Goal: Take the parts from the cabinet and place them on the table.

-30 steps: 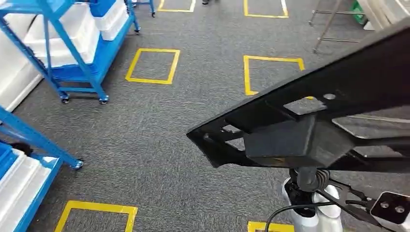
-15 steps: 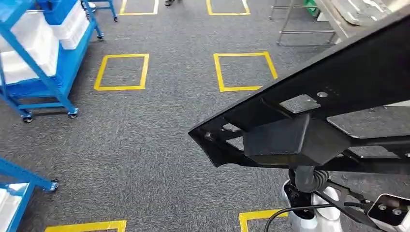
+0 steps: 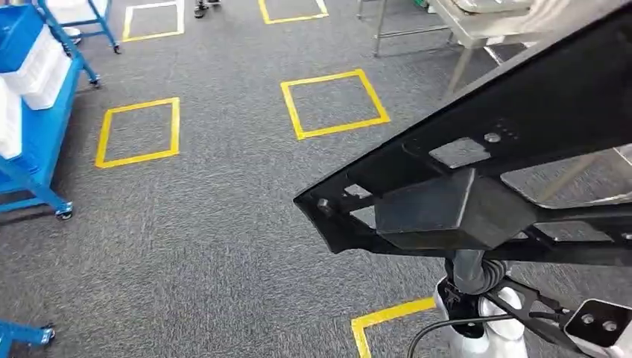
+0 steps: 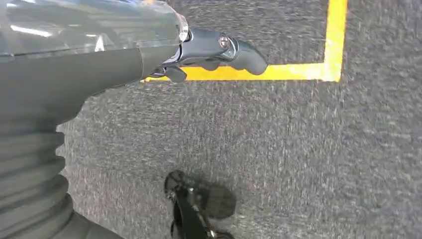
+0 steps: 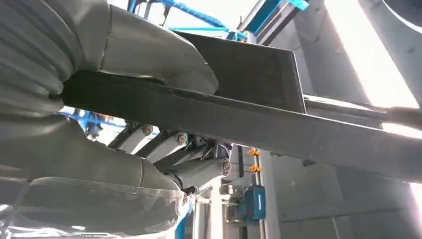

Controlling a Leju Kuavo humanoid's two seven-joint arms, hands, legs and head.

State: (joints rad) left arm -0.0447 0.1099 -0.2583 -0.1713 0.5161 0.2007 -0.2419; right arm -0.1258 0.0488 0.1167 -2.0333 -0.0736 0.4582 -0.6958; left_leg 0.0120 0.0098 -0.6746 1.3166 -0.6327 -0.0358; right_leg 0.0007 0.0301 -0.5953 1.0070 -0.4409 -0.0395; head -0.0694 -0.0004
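My right hand [image 5: 149, 149] grips the black part [image 3: 477, 171], left hand [image 4: 209, 50] empty, level carry to the counter [image 3: 477, 22] advised.

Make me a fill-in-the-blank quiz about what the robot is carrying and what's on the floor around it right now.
1. The right robot hand grips a long flat part whose colour is ____.
2. The squares taped on the grey carpet are ____ in colour.
3. The wheeled rack at the left of the head view is painted ____.
4. The left robot hand hangs over the carpet and holds ____.

Missing words: black; yellow; blue; nothing
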